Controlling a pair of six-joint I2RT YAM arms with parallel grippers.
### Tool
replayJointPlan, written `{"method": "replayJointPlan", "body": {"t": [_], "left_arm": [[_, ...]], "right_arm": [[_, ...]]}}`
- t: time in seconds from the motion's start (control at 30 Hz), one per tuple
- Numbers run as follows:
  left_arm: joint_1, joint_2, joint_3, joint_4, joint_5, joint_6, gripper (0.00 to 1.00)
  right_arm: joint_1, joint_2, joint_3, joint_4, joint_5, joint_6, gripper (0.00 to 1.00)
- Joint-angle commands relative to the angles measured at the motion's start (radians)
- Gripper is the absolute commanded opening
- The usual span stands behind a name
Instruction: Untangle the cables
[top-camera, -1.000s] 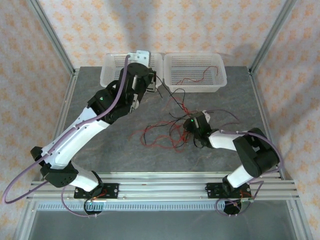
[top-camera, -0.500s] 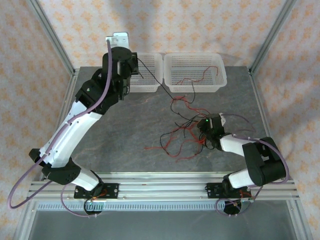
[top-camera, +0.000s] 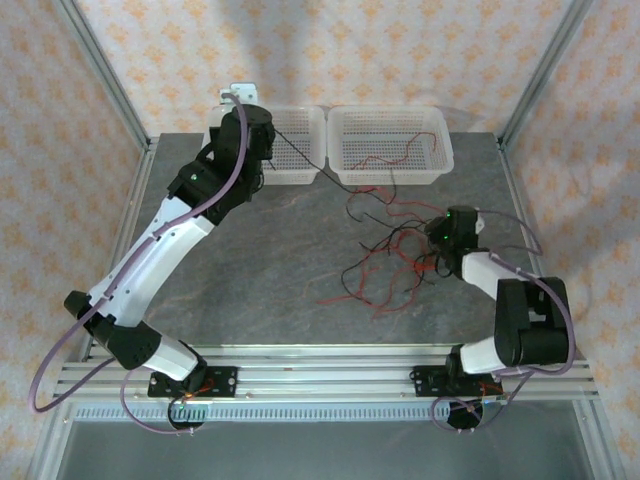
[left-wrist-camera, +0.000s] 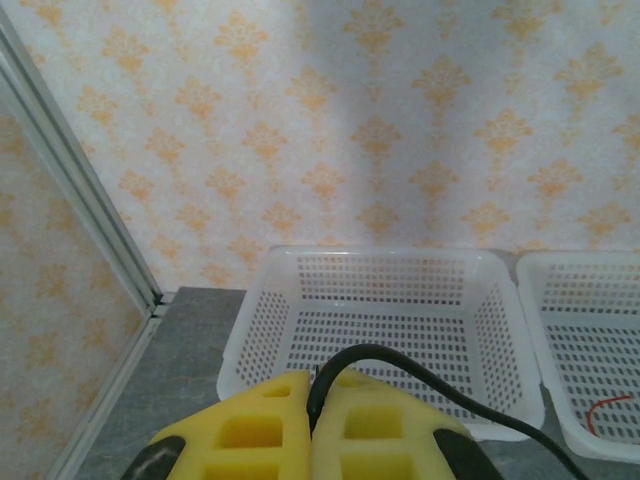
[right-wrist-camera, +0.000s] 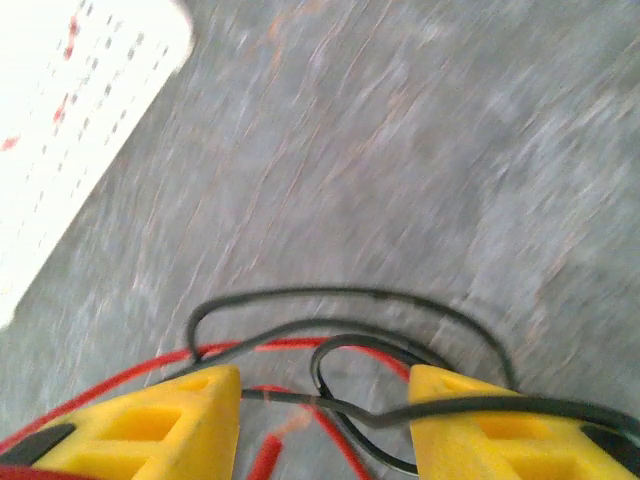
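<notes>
**One black strand being drawn out of the knot**

The left fingers (left-wrist-camera: 285, 410) are pressing together on a black cable (left-wrist-camera: 400, 362), which is arching up out of the pinch and trailing off behind them to their right. Just ahead of and below them the left basket (left-wrist-camera: 380, 262) is lying empty. The right basket (left-wrist-camera: 528, 300), off to their right, is already holding a red cable (left-wrist-camera: 605, 405).

The right fingers (right-wrist-camera: 190, 410) are partly open, low over the table (right-wrist-camera: 420, 150). Black and red loops of the cables (top-camera: 385, 268) are lying between and just ahead of them, and none of them is clamped.

Judging from this, the step in hand is separating that one black strand from the tangle. From the top view it is running from the left fingers back down into the heap, so it is not free yet. The next move probably calls for the right fingers to close on the heap and anchor it. Otherwise the whole knot is likely to drag along with the strand.
</notes>
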Motion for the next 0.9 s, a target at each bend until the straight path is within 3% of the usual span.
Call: {"method": "replayJointPlan", "body": {"t": [0.0,0.13,0.33,0.5,0.6,0.87], "left_arm": [[0.030,-0.060,-0.022,0.020,-0.054,-0.002,0.00],[0.053,-0.097,-0.070,0.019,-0.055,-0.013,0.00],[0.065,-0.132,-0.137,0.016,-0.048,-0.048,0.00],[0.065,-0.138,-0.152,0.011,0.042,-0.071,0.00],[0.064,-0.129,-0.146,0.032,0.086,-0.070,0.00],[0.065,0.013,0.003,0.105,0.073,0.008,0.00]], "right_arm": [[-0.083,0.039,0.029,-0.020,-0.046,-0.031,0.47],[-0.139,0.072,0.047,-0.018,-0.069,-0.036,0.47],[-0.143,0.091,0.038,-0.005,-0.130,-0.042,0.47],[-0.123,0.034,0.017,-0.042,-0.239,-0.077,0.49],[-0.080,-0.040,0.014,-0.110,-0.268,-0.107,0.55],[0.011,-0.298,0.026,-0.301,-0.288,-0.145,0.76]]}}
